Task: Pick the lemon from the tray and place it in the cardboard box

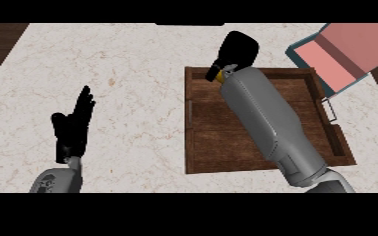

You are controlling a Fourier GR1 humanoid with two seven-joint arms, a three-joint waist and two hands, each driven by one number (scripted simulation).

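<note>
One tray (221, 150), one box (341, 55), one lemon (218, 73) on the tabletop (125, 70). Right hand (236, 52) curled round lemon above tray's far edge; left hand (74, 125) rested open.

text: none legible | labels: none | numbers: 0 | signs: none

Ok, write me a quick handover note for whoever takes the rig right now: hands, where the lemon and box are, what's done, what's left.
Right hand: over the far rim of the wooden tray, fingers curled round the lemon; only a sliver of yellow shows.
Left hand: open, resting at the lower left over the counter, holding nothing.
Cardboard box: far right, beyond the tray, flaps open.
Done: lemon grasped.
Left: carry it right to the box and release it inside.
</note>
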